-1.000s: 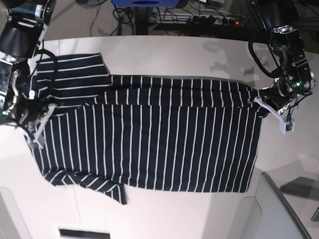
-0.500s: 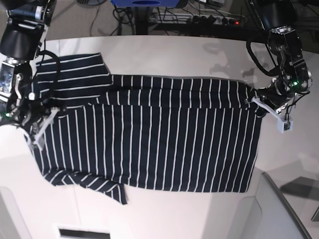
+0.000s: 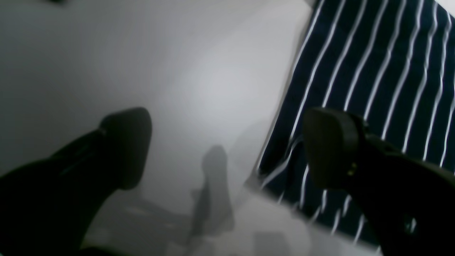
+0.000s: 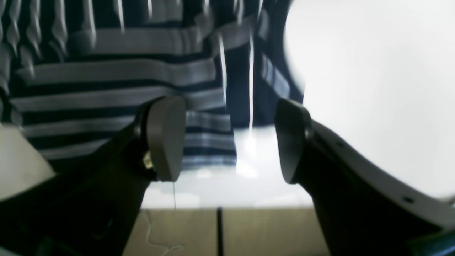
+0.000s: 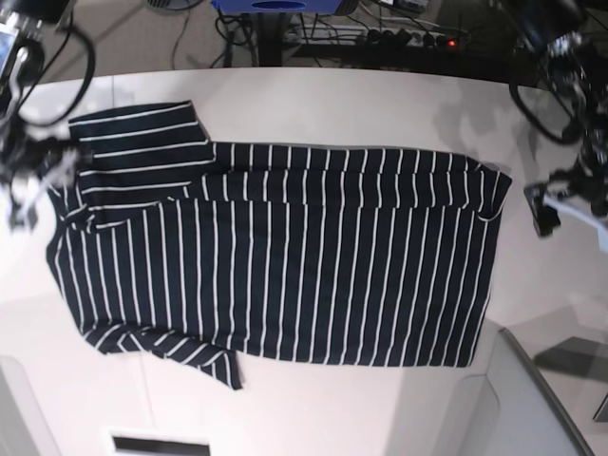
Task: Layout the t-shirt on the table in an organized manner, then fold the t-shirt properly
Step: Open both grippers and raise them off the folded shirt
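Both end effectors stand spread and hold nothing: the left end effector [image 3: 227, 149] beside the hem, the right end effector [image 4: 231, 138] over the collar end. The shirt [image 5: 285, 256] lies nearly flat across the bench [image 5: 332, 95], probably so that folding can start. Only the base view shows the lower sleeve bunched; the wrist views show the empty jaws.

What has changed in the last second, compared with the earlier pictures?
Both arms let go of the t-shirt and moved outward. The left gripper left the hem corner and now stands open beside the shirt. The right gripper left the collar side, pulled away and stands open too. The released hem corner settled on the table. The shirt otherwise lies spread as before, with its near sleeve crumpled.
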